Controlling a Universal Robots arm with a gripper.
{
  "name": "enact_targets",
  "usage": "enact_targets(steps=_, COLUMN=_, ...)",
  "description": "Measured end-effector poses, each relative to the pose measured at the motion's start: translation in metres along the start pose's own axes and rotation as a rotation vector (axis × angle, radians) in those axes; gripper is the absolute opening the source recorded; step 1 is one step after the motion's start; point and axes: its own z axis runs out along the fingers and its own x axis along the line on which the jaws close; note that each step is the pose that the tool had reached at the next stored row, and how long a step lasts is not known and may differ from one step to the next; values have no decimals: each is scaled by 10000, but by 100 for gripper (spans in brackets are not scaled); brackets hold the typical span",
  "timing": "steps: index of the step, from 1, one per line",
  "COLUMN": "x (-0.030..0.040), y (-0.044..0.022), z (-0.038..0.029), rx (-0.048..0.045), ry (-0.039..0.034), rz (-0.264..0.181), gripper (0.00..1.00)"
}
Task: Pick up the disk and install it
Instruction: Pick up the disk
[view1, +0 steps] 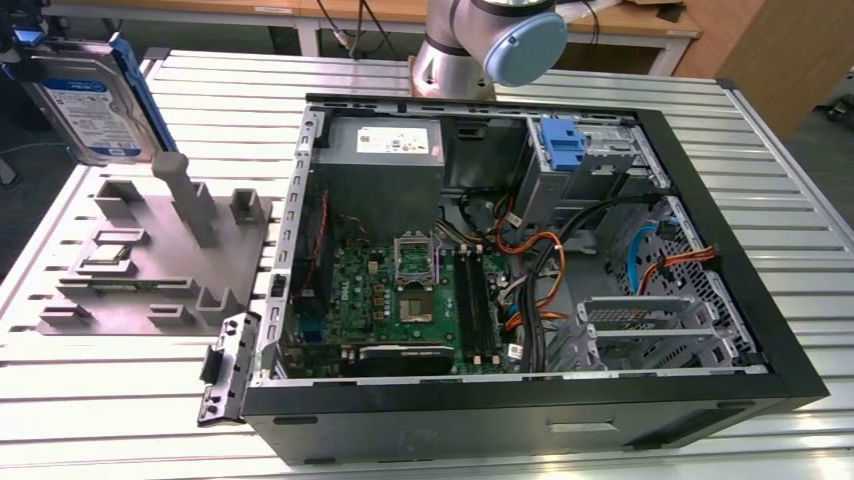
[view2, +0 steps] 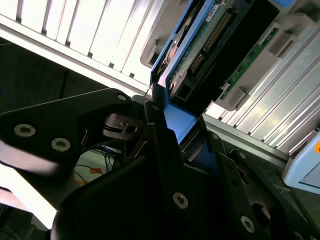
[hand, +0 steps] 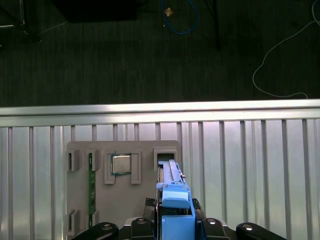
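The disk (view1: 83, 100) is held in the air at the far upper corner of the exterior view's left, above the edge of the desk (view1: 240, 90). It is tilted nearly upright, and its white-and-blue label is turned towards that camera. In the second wrist view the green circuit-board side of the disk (view2: 200, 45) is seen. In the first wrist view its blue rail (hand: 175, 197) is seen edge-on.

The black fingers (view2: 160, 145) are clamped on the blue rail at the disk's near end, one on each side of it, as is shown in the second wrist view.

Below the disk, and apart from it, a grey holding fixture (view1: 147, 260) rests on the slatted metal desk. In the first wrist view the fixture (hand: 125, 200) is seen from above. A square processor chip (hand: 121, 164) is seated in one pocket, and a green memory stick (hand: 91, 185) stands on edge beside it.

Well apart, towards the exterior view's right, an open black computer case (view1: 534, 410) lies on its side. Inside it a green motherboard (view1: 400, 290), a grey power supply with a white sticker (view1: 387, 140) and an upright blue latch piece (view1: 563, 145) at the drive cage can be seen. The arm's base (view1: 467, 50) stands just behind the case.
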Motion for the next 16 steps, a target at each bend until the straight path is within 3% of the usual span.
enact_targets(steps=16, x=-1, y=1, z=-44, rx=0, ry=0, rz=0, gripper=36)
